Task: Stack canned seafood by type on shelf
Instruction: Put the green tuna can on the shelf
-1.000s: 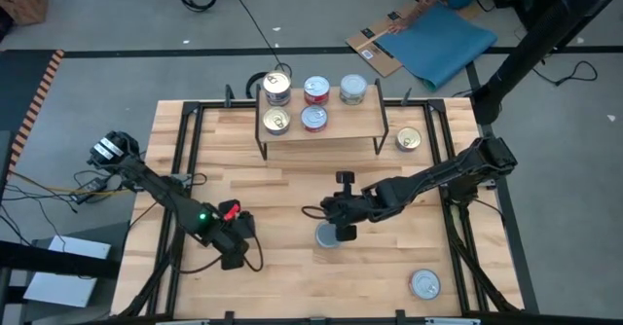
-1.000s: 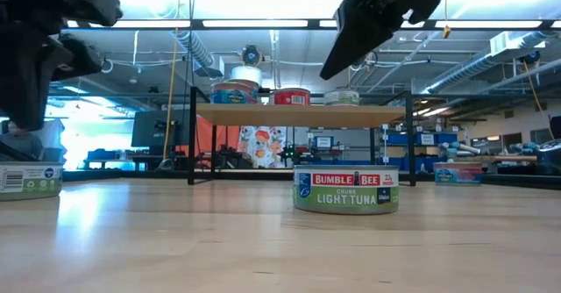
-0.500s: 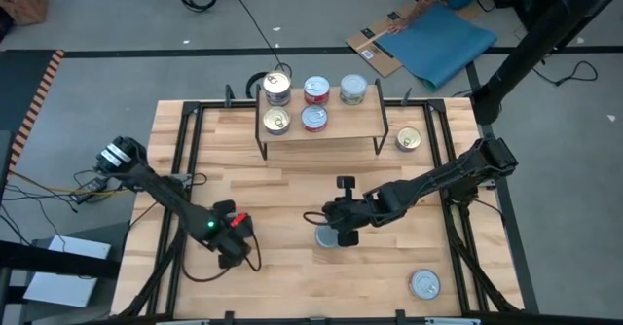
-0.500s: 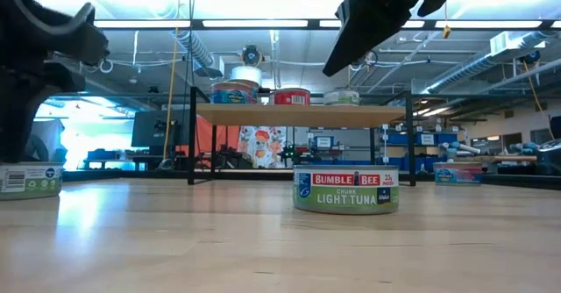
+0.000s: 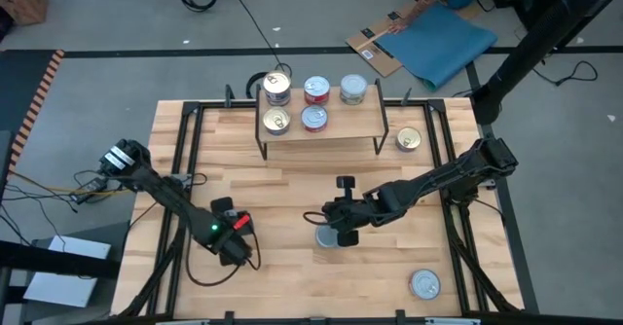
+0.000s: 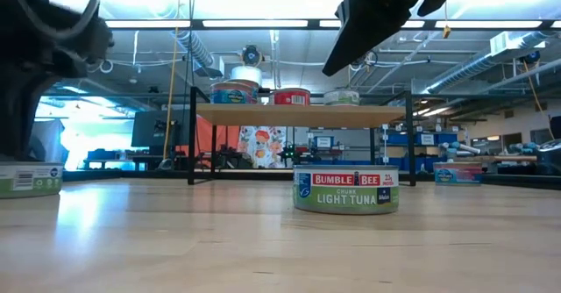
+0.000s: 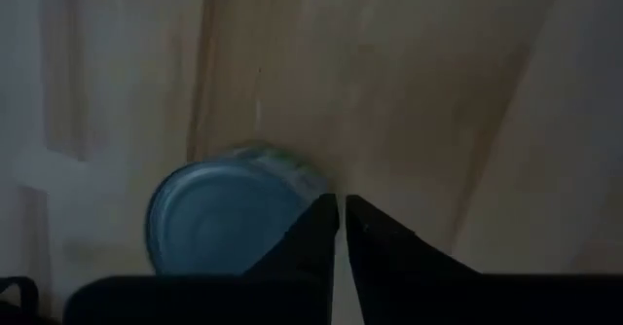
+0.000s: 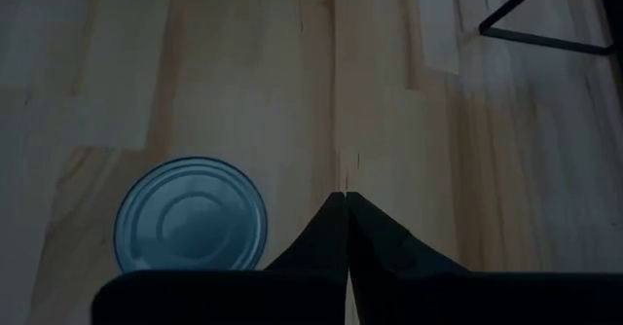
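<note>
2 end effectors closed, hovering over tins

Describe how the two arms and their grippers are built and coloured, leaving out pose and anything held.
Both arms are dark, slender, jointed links. The left arm carries a green light and red fittings near its wrist, with a dark motor housing at its base. The right arm is plain black. The left gripper and right gripper each end in two dark tapered fingers.

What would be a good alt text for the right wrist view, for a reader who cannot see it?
The right gripper, its fingers shut and empty, hangs over the wooden table beside a silver-topped tin. One black wire leg of the shelf shows in a corner.
</note>
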Available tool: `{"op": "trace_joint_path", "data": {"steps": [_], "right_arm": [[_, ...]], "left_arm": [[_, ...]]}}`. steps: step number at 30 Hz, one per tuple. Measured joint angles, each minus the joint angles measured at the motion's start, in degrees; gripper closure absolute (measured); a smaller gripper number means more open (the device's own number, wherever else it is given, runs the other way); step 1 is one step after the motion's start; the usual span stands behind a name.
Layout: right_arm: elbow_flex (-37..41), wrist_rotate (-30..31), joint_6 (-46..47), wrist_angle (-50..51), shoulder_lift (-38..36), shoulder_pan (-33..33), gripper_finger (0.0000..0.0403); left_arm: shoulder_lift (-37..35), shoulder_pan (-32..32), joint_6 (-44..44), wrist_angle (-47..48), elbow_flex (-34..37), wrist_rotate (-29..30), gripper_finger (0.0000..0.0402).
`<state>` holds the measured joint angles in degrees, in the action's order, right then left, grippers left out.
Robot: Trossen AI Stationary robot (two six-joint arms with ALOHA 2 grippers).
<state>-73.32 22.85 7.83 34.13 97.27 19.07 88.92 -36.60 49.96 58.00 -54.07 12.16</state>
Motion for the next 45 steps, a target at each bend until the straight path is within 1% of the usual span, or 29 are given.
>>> {"op": "trace_joint_path", "data": {"steps": [4,9,13,16,18,20,22,25,27,33,36,41,45], "right_arm": [[0.0,0.0,0.0,0.0,0.0,0.0,0.0392],[0.0,0.0,0.0,0.0,0.0,0.0,0.0392],[0.0,0.0,0.0,0.0,0.0,0.0,0.0392],[0.0,0.0,0.0,0.1,0.0,0.0,0.0392],[0.0,0.0,0.0,0.1,0.0,0.0,0.0392],[0.0,0.0,0.0,0.2,0.0,0.0,0.0392],[0.0,0.0,0.0,0.2,0.0,0.0,0.0392],[0.0,0.0,-0.1,0.2,0.0,0.0,0.0392],[0.0,0.0,-0.3,0.3,0.0,0.0,0.0392],[0.0,0.0,-0.5,0.7,0.0,0.0,0.0392],[0.0,-0.1,-0.5,0.7,0.0,0.0,0.0392],[0.0,-0.4,-0.3,0.7,0.0,0.1,0.0392],[0.0,-0.4,0.1,0.6,0.0,0.8,0.0392]], "left_arm": [[0.0,0.0,1.2,0.4,-1.0,0.0,0.0359],[0.0,0.0,3.9,2.6,0.9,-0.2,0.0325],[0.0,0.0,4.7,0.9,2.9,-1.4,0.0302],[-0.3,0.0,4.3,-1.5,4.1,-2.1,0.0297],[-0.3,0.0,4.3,-1.7,4.4,-2.0,0.0301],[-0.4,0.0,4.3,-1.7,4.5,-1.7,0.0314],[-0.4,0.0,4.2,-1.8,4.5,-1.3,0.0335],[-0.3,0.0,1.5,-2.9,4.6,-1.1,0.0380],[-0.3,0.1,0.2,-3.7,4.6,-1.1,0.0393],[-0.3,0.3,-4.9,-10.4,4.5,-0.4,0.0399],[0.0,0.6,-8.1,-14.0,3.3,0.0,0.0400],[0.1,2.7,-14.8,-20.1,2.4,-0.5,0.0400],[0.1,4.6,-18.8,-22.7,2.3,-0.4,0.0401]]}}
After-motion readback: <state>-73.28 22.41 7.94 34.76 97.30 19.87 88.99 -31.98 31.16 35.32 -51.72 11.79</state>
